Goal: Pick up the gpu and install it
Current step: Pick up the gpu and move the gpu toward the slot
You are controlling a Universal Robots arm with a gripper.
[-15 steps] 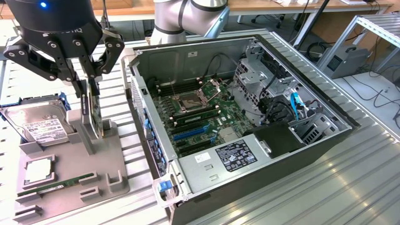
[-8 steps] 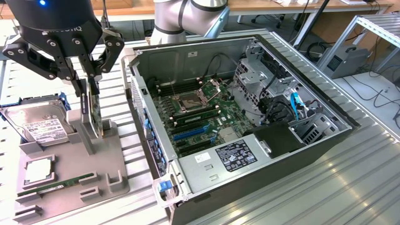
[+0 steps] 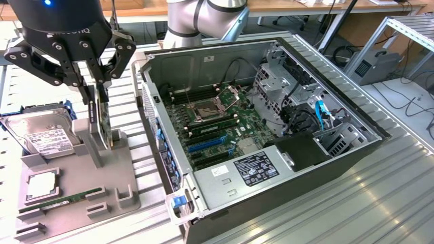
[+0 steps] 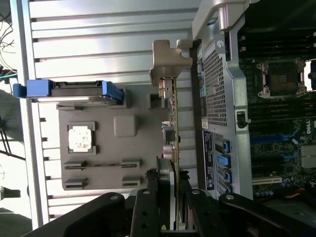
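Pinching the gpu (image 3: pixel 103 124), a slim dark circuit card with a pale metal bracket, upright on its edge above the grey plastic holder tray (image 3: pixel 122 173), the black two-fingered gripper (image 3: pixel 96 94) grips so narrowly that the card could twist or snag.

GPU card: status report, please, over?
Gripper shut on gpu. Card upright above grey holder, beside hard drive. Open computer case alongside.
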